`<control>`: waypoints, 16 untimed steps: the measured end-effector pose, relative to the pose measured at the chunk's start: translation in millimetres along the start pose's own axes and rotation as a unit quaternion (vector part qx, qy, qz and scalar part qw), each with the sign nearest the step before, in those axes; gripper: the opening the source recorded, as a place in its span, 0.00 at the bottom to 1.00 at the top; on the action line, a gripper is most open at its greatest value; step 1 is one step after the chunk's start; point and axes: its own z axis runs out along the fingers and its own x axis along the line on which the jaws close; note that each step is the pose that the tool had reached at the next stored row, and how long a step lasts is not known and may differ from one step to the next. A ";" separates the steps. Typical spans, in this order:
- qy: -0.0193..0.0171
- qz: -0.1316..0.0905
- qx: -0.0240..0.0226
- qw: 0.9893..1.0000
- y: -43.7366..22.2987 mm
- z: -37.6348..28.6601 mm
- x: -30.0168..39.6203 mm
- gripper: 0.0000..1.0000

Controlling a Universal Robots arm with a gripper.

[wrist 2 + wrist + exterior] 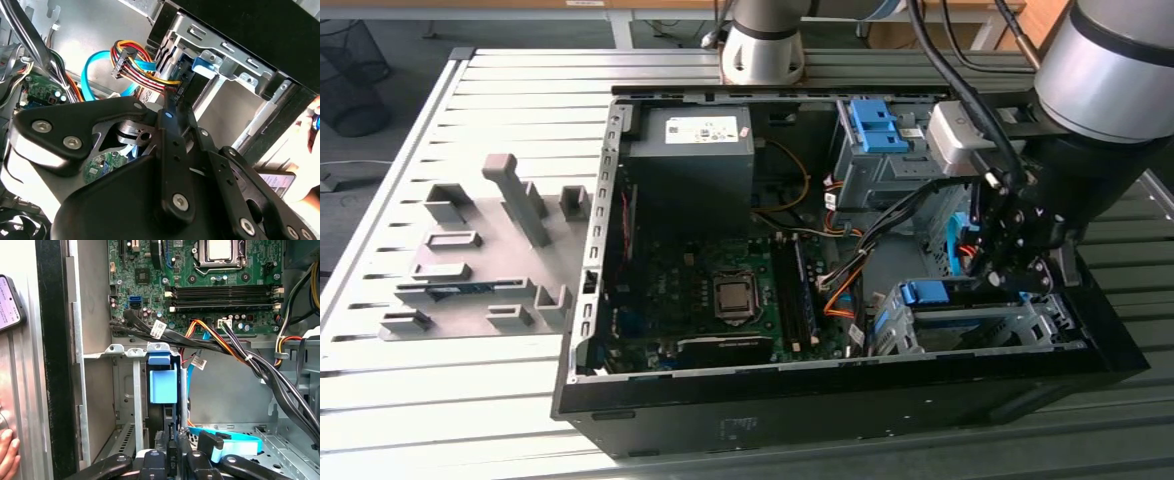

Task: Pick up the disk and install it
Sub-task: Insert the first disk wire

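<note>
Gripper [1017, 268] sits low inside the open computer case [854, 400], on the exterior view's right, directly over the metal drive cage [987, 325]. From this view I cannot make out the fingers. The disk [941, 292] shows as a blue carrier end at the top of that cage, just beside the gripper. The grey power supply box [691, 150] sits at the far end of the case and the motherboard [707, 300] lies on its floor. The case stands on a slatted metal table [454, 400], with a grey fixture tray [480, 250] on the exterior view's left.

Second wrist view: the gripper's black links take up the foreground. Beyond them I see the cage [235, 65] with a blue tab of the disk [202, 62] at its edge. A bundle of coloured wires [140, 65] ends in a black plug beside it. A light blue cable [92, 70] loops over the case floor.

First wrist view: the fingers [152, 460] are drawn together near the thin dark edge of the disk [163, 385]. I log it as not clamped on the disk. The disk stands edge-on in the cage slot [125, 390], with its blue carrier face towards the motherboard [220, 285]. Black and orange cables cross above it. A person's hand [7, 455] rests outside the case wall.
</note>
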 end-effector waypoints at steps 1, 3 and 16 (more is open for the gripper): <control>0.000 0.000 0.000 1.000 -0.2 -2.6 0.2 0.24; 0.000 0.000 0.000 1.000 -0.6 -7.6 0.4 0.24; 0.000 0.000 0.000 1.000 -0.9 -11.2 0.5 0.11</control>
